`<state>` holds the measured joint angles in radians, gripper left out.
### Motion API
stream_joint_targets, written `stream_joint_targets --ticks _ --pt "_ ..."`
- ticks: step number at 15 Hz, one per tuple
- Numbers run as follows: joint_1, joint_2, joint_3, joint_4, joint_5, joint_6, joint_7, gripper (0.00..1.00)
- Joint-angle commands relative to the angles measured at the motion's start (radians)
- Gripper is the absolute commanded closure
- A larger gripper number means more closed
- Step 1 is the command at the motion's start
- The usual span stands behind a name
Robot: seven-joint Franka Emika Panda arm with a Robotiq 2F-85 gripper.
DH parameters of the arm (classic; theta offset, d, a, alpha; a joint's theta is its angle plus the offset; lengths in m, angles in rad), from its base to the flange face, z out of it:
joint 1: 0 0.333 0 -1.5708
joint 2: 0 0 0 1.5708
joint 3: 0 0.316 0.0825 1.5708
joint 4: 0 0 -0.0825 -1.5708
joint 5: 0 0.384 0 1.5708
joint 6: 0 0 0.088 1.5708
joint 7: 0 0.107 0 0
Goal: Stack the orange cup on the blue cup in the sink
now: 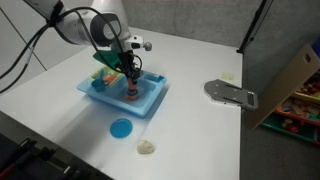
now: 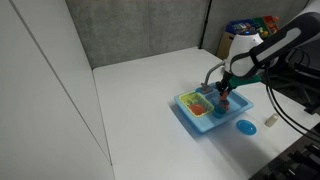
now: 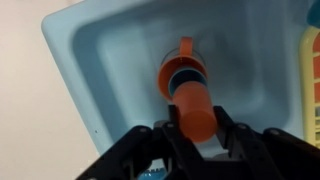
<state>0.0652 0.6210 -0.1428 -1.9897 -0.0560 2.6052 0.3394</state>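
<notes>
Pincer [image 3: 196, 135] clamped on the orange cup [image 3: 196, 108], just above the blue cup [image 3: 180, 68] in the sink [image 3: 90, 60]; axes nearly aligned, so probably straight down; contact unclear

- In the wrist view, the sink [image 3: 100, 70] floor is bare at left and top; the rack [image 3: 311, 60] closes the right edge; the hand [image 3: 197, 125], gripping the orange cup [image 3: 195, 105], fills lower centre.
- In an exterior view, the desk [image 1: 190, 55] is open at upper right; a blue disc [image 1: 121, 127] and a beige lump [image 1: 147, 147] lie at lower centre.
</notes>
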Motion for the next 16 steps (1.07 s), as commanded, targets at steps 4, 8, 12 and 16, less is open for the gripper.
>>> stream_joint_targets --ticks 4,8,12,16 --pt "-0.001 -0.009 -0.001 0.007 0.000 -0.038 -0.025 0.86" --pt "-0.002 -0.009 0.001 0.005 0.001 -0.044 -0.027 0.86" --pt "0.000 -0.008 -0.002 0.005 -0.001 -0.056 -0.023 0.86" --pt "0.000 -0.003 -0.003 0.008 -0.003 -0.070 -0.019 0.86"
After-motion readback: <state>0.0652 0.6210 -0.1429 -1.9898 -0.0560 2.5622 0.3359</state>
